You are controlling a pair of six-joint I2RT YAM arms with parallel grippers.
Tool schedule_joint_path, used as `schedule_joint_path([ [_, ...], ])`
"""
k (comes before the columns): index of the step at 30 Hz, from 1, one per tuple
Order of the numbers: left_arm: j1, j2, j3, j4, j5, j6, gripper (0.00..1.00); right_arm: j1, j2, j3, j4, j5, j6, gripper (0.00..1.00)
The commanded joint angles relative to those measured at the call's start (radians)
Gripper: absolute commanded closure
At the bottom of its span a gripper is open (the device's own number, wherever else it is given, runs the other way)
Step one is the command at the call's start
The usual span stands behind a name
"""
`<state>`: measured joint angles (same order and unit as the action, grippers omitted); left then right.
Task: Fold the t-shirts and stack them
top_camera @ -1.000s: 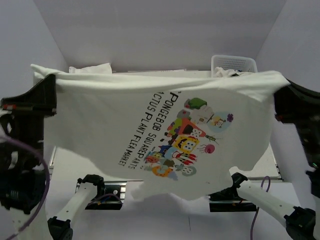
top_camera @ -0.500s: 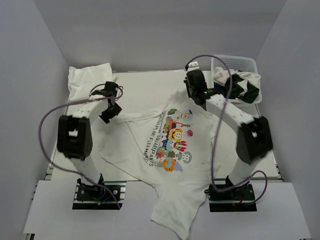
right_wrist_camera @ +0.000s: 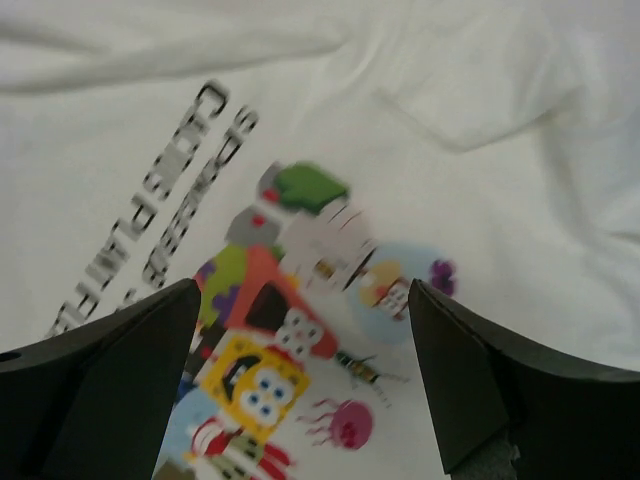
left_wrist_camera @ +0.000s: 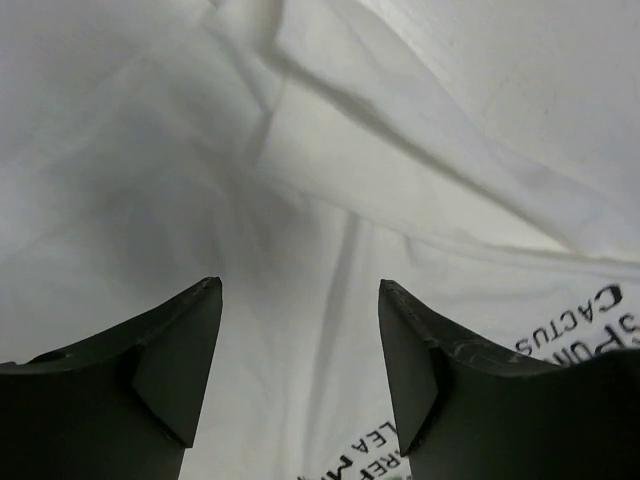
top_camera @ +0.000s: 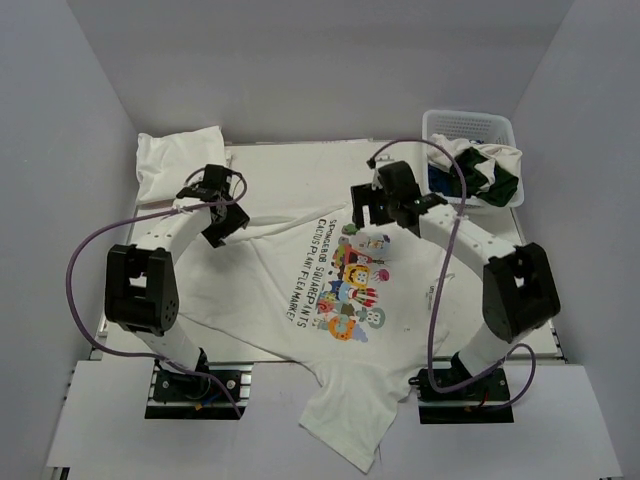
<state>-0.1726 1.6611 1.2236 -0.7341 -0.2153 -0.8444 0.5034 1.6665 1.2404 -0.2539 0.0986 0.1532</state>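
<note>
A white t-shirt with a colourful cartoon print (top_camera: 345, 285) lies spread face up on the table, creased, part of it hanging over the near edge. My left gripper (top_camera: 227, 217) hovers open over its hem end, with only wrinkled white cloth (left_wrist_camera: 330, 180) below my empty left gripper (left_wrist_camera: 300, 290). My right gripper (top_camera: 363, 207) stands open above the far end of the print. In the right wrist view the cartoon print (right_wrist_camera: 300, 250) fills the space under my right gripper (right_wrist_camera: 305, 290), which holds nothing.
A folded white t-shirt (top_camera: 178, 160) lies at the back left corner. At the back right stands a white lattice basket (top_camera: 468, 125) with white, blue and dark green shirts (top_camera: 485, 172) spilling from it. Grey walls enclose the table.
A second ago both grippers held the printed t-shirt stretched up before the camera. Both have since opened and let go, and the shirt now lies on the table.
</note>
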Motion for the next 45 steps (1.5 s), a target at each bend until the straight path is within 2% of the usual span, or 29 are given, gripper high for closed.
schedule_joint_path([
  [1, -0.016, -0.006, -0.051, 0.068, 0.149, 0.084, 0.26, 0.023, -0.059, -0.157, 0.106, -0.284, 0.112, 0.10],
  [2, -0.016, -0.015, -0.087, 0.112, 0.186, 0.094, 0.26, 0.038, -0.089, -0.276, 0.170, -0.319, 0.115, 0.10],
  [4, -0.027, -0.015, -0.131, 0.159, 0.218, 0.094, 0.25, 0.047, -0.134, -0.347, 0.241, -0.382, 0.155, 0.10],
  [5, -0.027, -0.015, -0.142, 0.204, 0.229, 0.106, 0.25, 0.056, -0.163, -0.442, 0.277, -0.388, 0.157, 0.10],
  [8, -0.038, 0.003, -0.142, 0.245, 0.240, 0.107, 0.22, 0.064, -0.201, -0.541, 0.373, -0.389, 0.171, 0.10],
  [15, -0.038, 0.178, 0.035, 0.231, 0.231, 0.128, 0.22, 0.060, -0.146, -0.573, 0.260, -0.330, 0.151, 0.10],
  [20, -0.038, 0.296, 0.131, 0.231, 0.264, 0.127, 0.22, 0.060, -0.125, -0.595, 0.255, -0.321, 0.158, 0.10],
  [23, -0.027, 0.371, 0.238, 0.184, 0.228, 0.126, 0.22, 0.057, -0.123, -0.599, 0.222, -0.307, 0.149, 0.10],
  [28, -0.016, 0.465, 0.451, 0.160, 0.113, 0.105, 0.22, 0.055, -0.119, -0.611, 0.170, -0.284, 0.132, 0.10],
  [32, -0.007, 0.590, 0.649, 0.151, 0.122, 0.096, 0.21, 0.058, -0.125, -0.624, 0.148, -0.266, 0.128, 0.10],
  [35, 0.002, 0.698, 0.868, 0.165, 0.122, 0.096, 0.21, 0.057, -0.126, -0.628, 0.131, -0.238, 0.126, 0.10],
  [38, 0.013, 0.765, 0.944, 0.272, 0.143, 0.107, 0.19, 0.055, -0.117, -0.625, 0.133, -0.243, 0.123, 0.10],
  [42, 0.013, 0.775, 0.978, 0.373, 0.174, 0.136, 0.19, 0.055, -0.123, -0.610, 0.120, -0.237, 0.112, 0.10],
  [45, -0.001, 0.692, 0.949, 0.416, 0.174, 0.209, 0.19, 0.057, -0.136, -0.614, 0.123, -0.244, 0.109, 0.10],
])
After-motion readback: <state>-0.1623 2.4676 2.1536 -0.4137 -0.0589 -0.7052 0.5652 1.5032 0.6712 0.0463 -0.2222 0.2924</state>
